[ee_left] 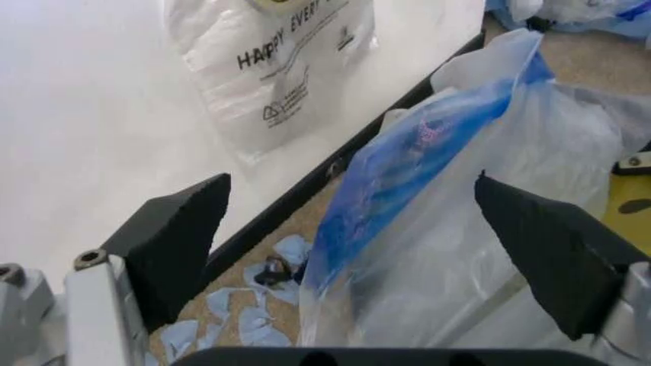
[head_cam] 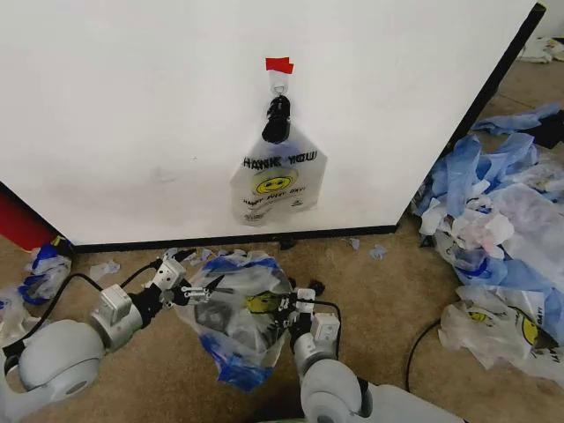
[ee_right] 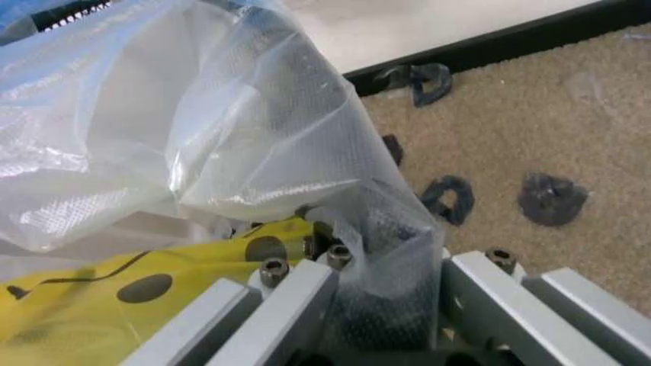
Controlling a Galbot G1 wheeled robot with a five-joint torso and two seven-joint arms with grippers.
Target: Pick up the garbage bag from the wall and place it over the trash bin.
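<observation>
Low in the centre of the head view, the bag [head_cam: 238, 317] hangs stretched between the two tools, draped over the dark mesh of the bin [head_cam: 231, 319], which shows through the thin plastic. The bag's blue trim bunches at the lower end, and its yellow smiley print faces the right side.

The left tool [head_cam: 196, 293] comes in from the lower left and sits at the bag's left rim. In the left wrist view its two dark pads stand spread wide, with the blue-edged plastic [ee_left: 407, 160] between them but not pinched. That reads as a release, or a hold of the mouth from inside; which one cannot be told.

The right tool [head_cam: 286, 304] reaches up from the bottom centre to the bag's right rim. In the right wrist view its metal fingers [ee_right: 295, 293] stand close with a fold of clear plastic [ee_right: 386, 282] caught between them, so it seems to be pinching the bag to keep that side taut.

The wall [head_cam: 132, 106] fills the upper frame. On it a second, whiter bag [head_cam: 278, 181] hangs from a clip [head_cam: 277, 119] under red tape [head_cam: 279, 64].
</observation>
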